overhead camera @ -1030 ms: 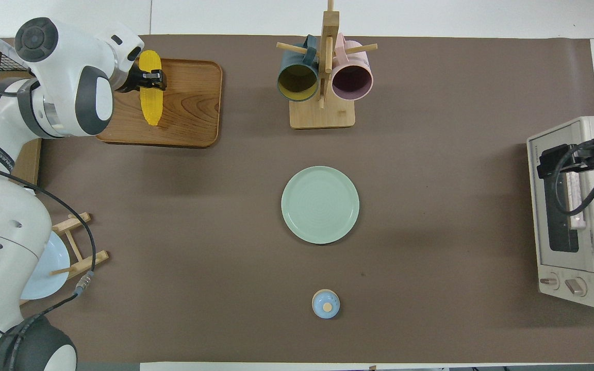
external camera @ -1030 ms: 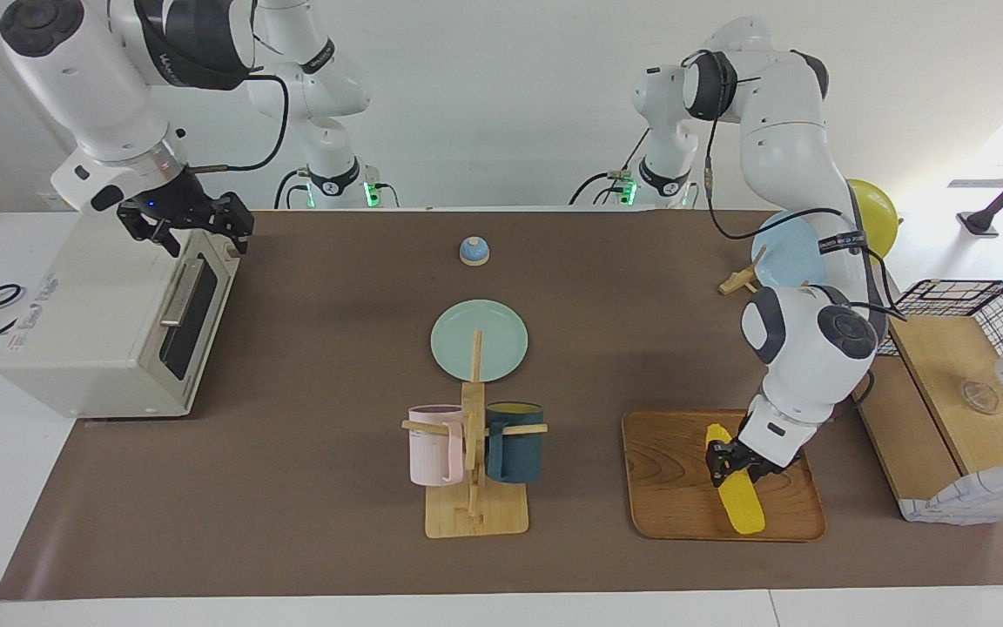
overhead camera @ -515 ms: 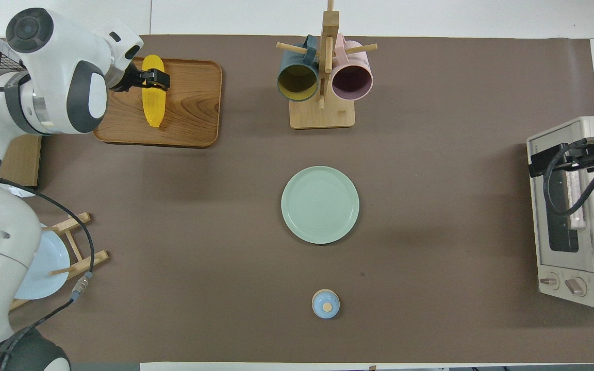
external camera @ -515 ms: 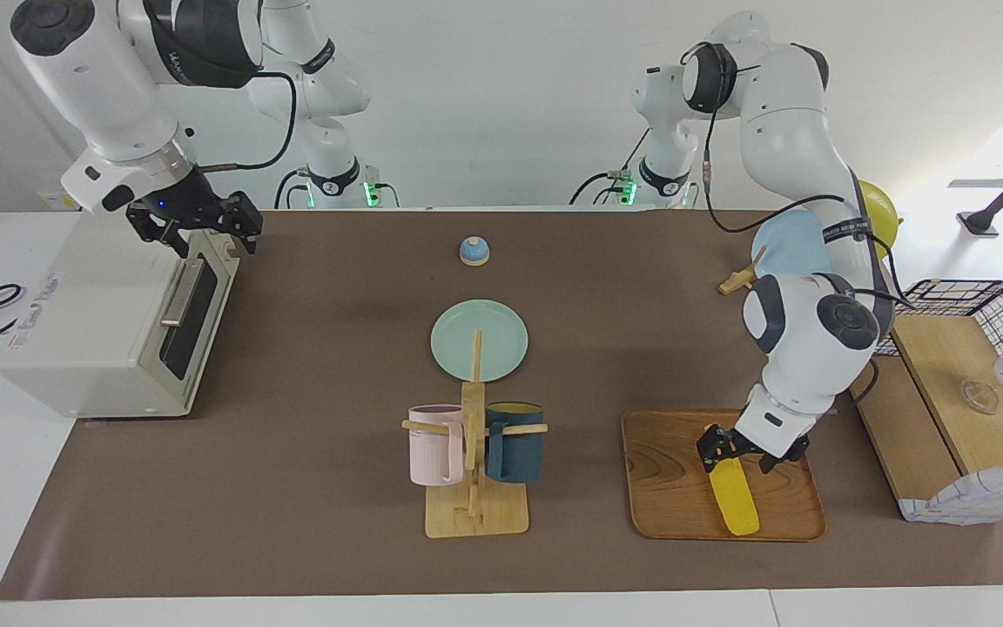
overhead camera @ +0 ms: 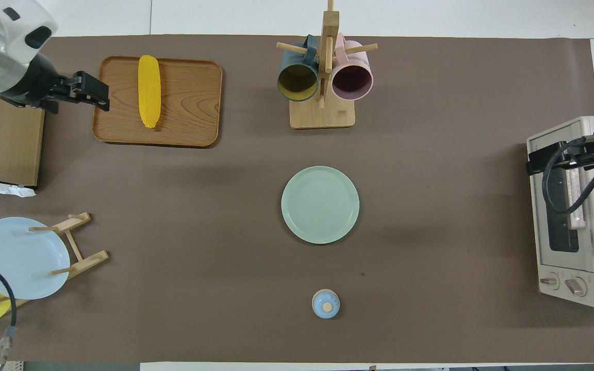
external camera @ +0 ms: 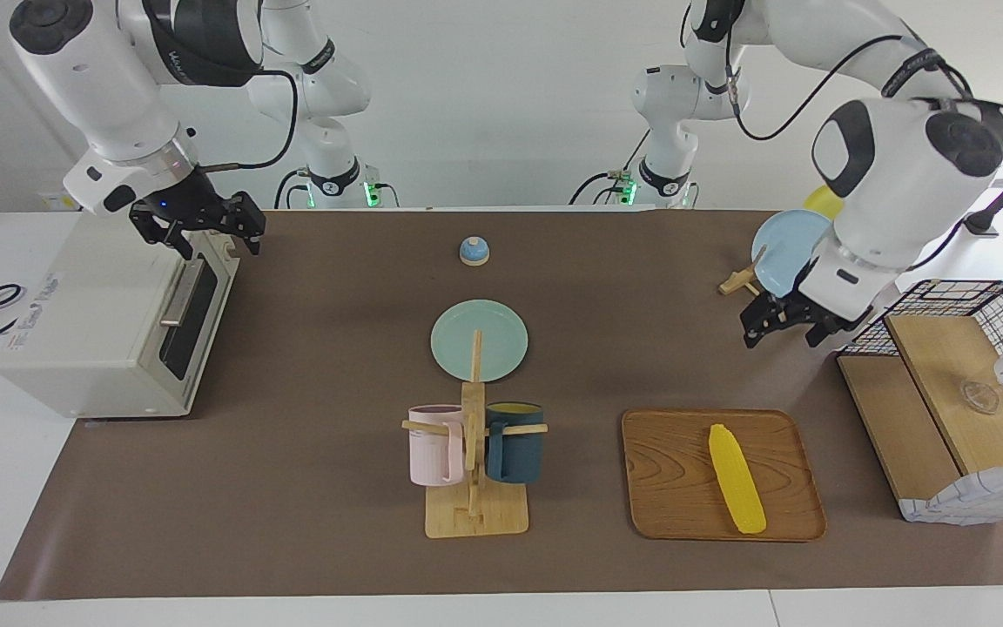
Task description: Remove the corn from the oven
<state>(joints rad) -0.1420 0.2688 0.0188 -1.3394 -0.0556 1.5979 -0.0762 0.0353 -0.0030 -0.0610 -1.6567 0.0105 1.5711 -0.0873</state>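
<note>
Table: brown mat across a white top, white wall at the robots' end.
Corn: lies loose on the wooden tray, below the left pincer and apart from it.
Left pincer: raised over the mat between the tray and the plate rack, fingers spread, holding nothing.
Right pincer: up over the top edge of the oven, fingers apart, nothing between them.
Oven door: shut, bar handle just under the right pincer.
Around: green plate and mug rack with a pink mug and a dark teal mug stand mid-table, between the two pincers; small blue bell near the robots; wire basket beside the left pincer.
</note>
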